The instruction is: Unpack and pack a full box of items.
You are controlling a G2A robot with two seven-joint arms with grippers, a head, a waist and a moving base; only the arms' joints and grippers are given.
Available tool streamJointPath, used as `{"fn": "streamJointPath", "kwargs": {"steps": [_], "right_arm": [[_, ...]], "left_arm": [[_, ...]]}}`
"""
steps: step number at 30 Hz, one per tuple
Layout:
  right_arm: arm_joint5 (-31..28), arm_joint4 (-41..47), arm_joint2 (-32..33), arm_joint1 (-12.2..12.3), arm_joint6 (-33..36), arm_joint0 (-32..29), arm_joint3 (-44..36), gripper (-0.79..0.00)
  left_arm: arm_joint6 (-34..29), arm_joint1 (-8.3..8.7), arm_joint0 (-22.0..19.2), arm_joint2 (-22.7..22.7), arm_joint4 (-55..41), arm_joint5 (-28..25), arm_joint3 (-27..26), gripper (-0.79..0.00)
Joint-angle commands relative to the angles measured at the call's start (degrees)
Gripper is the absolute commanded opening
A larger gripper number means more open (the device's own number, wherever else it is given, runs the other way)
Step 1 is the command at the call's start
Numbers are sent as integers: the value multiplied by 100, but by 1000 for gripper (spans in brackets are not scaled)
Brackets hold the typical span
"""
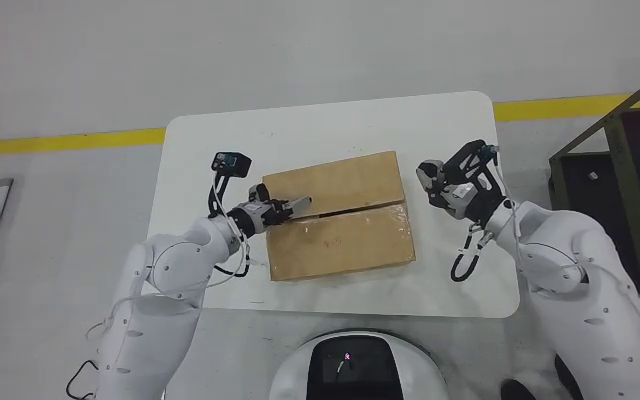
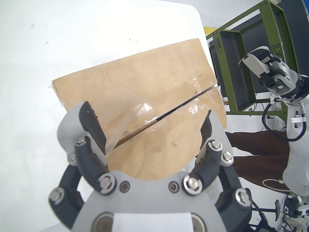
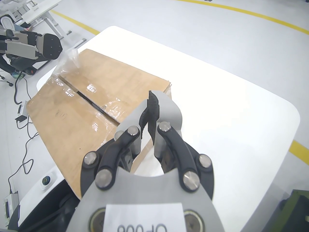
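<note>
The left gripper [image 1: 296, 207] hangs over the left end of the cardboard box [image 1: 345, 240], with its jaws wide apart and nothing held between them. A loose piece of clear tape [image 3: 69, 56] stands up at this end. The box lies shut in the middle of the white table [image 1: 200, 150]. The right gripper [image 3: 151, 108] is just beside the box's right end, with its fingers pressed together and empty.
</note>
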Motion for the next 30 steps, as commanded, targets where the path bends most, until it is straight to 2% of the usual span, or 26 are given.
{"fn": "streamJointPath", "kwargs": {"steps": [1, 7, 17, 30], "right_arm": [[-4, 10, -8, 1, 8, 5, 1, -785], [3, 4, -21, 5, -6, 21, 8, -785], [11, -10, -62, 8, -19, 79, 78, -785], [77, 108, 144, 32, -77, 146, 261, -785]], "left_arm": [[-11, 8, 22, -10, -90, -15, 98, 0], [86, 16, -4, 89, -305, -141, 367, 0], [-29, -2, -221, 344, -1124, -118, 167, 0], [169, -61, -569, 927, -1789, -191, 421, 0]]}}
